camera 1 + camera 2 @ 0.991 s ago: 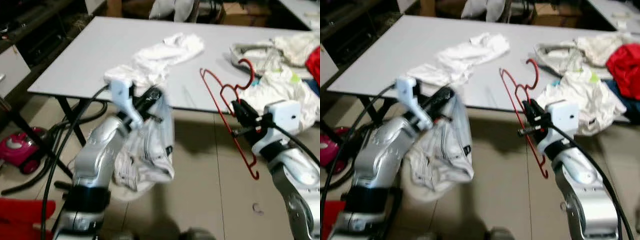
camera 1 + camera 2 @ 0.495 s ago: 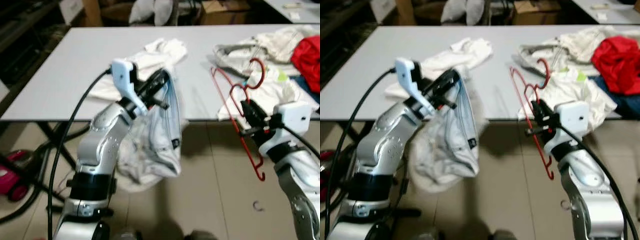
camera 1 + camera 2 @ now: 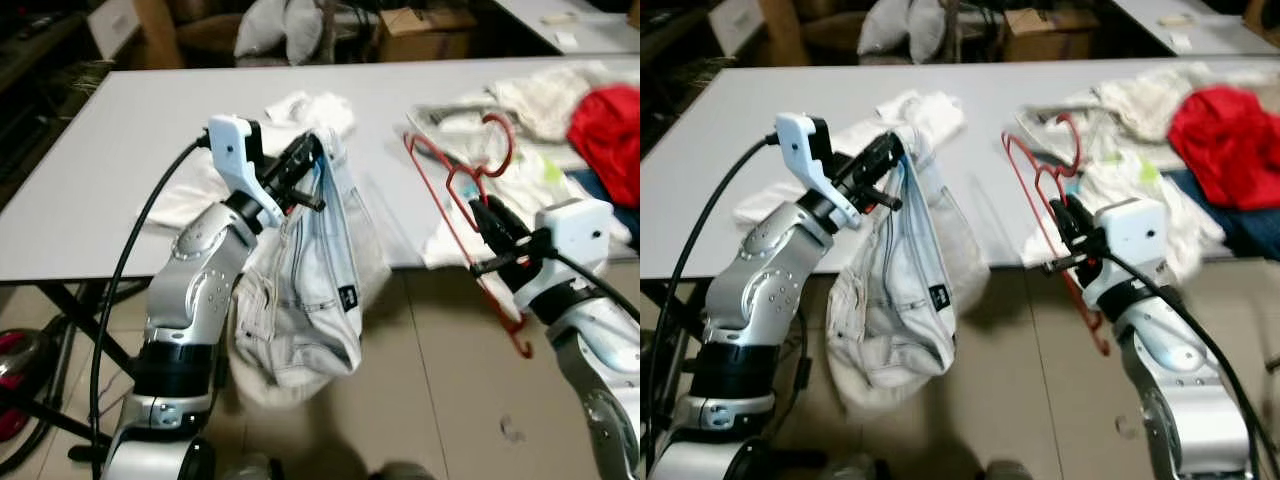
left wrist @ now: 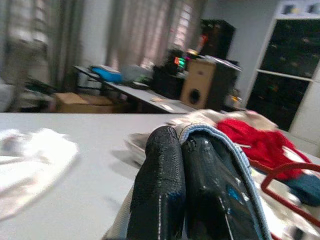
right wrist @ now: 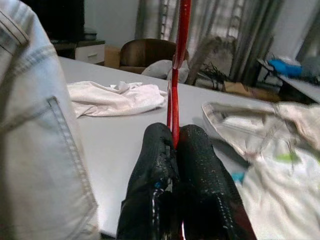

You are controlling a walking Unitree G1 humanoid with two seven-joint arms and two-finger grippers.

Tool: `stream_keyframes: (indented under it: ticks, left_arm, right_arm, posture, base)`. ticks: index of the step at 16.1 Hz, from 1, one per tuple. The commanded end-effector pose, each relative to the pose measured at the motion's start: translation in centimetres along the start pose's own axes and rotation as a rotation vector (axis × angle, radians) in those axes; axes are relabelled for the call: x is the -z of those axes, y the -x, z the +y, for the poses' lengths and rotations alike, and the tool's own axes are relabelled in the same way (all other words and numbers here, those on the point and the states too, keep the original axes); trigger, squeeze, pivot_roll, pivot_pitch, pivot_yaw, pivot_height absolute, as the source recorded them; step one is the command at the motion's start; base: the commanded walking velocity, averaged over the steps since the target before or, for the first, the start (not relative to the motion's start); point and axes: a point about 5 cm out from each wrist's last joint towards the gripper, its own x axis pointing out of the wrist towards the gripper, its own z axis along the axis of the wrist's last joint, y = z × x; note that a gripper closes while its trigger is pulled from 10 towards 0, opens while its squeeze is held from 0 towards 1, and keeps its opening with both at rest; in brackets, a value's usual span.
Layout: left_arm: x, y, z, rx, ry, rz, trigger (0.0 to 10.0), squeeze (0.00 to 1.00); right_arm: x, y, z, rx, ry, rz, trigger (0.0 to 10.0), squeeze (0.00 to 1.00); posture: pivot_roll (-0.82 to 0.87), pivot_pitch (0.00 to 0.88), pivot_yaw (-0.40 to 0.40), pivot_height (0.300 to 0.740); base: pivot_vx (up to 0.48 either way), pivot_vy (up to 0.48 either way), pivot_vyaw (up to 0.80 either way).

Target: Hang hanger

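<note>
My right gripper [image 3: 478, 212] is shut on a red wire hanger [image 3: 462, 183], held upright over the front edge of the grey table [image 3: 120, 150]; its hook [image 3: 500, 135] points up and its lower end [image 3: 520, 340] hangs below the edge. The right wrist view has the red wire [image 5: 178, 70] pinched between the black fingers [image 5: 160, 165]. My left gripper [image 3: 305, 158] is shut on the waistband of pale blue denim shorts [image 3: 305, 300], which dangle in front of the table. In the left wrist view the denim edge [image 4: 235, 155] wraps over the closed fingers [image 4: 160, 170].
On the table lie a white garment [image 3: 300, 110] at the middle and a pile of white clothes [image 3: 530, 100] with a red garment [image 3: 610, 125] at the right. Boxes and bags stand behind the table. A tiled floor [image 3: 430, 400] lies below, with a pink object [image 3: 10, 350] at the left.
The camera has shifted, and the table now sits lower in the picture. My left gripper has raised the shorts. The hanger stays in my right gripper, now against the table edge.
</note>
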Motion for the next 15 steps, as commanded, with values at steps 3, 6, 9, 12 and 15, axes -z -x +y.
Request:
stream_keyframes:
  ticks: [3, 6, 9, 12, 15]
  left_arm:
    - [-1.0, 1.0, 1.0, -0.057, -0.046, -0.039, 10.0, 0.00]
    - [-0.8, 0.4, 0.7, -0.033, -0.051, -0.025, 10.0, 0.00]
    - [-2.8, -4.0, 0.6, 0.060, -0.042, -0.076, 10.0, 0.00]
    - [-13.2, -9.9, 0.0, 0.122, -0.167, -0.308, 10.0, 0.00]
    - [-29.2, -8.7, -4.1, 0.189, -0.251, -0.798, 10.0, 0.00]
  right_arm:
    - [-0.4, -0.5, 0.5, -0.033, -0.048, -0.029, 10.0, 0.00]
    - [-0.4, -0.7, 0.5, -0.024, -0.054, -0.028, 10.0, 0.00]
    - [-0.3, -0.6, 0.5, 0.013, -0.069, -0.037, 10.0, 0.00]
    - [-0.4, -0.4, 0.1, 0.056, -0.079, -0.052, 10.0, 0.00]
    - [-0.6, -0.2, -0.2, 0.080, -0.077, -0.065, 10.0, 0.00]
  posture:
    - [-0.15, 0.000, -0.034, 0.740]
    - [-0.15, 0.000, -0.032, 0.740]
    - [-0.17, 0.000, 0.005, 0.740]
    - [-0.17, 0.000, 0.017, 0.740]
    - [-0.18, 0.000, 0.045, 0.740]
  base:
    - [0.336, 0.000, 0.53]
    - [0.335, 0.000, 0.00]
    - [0.334, 0.000, 0.00]
    - [0.346, 0.000, 0.00]
    - [0.310, 0.000, 0.00]
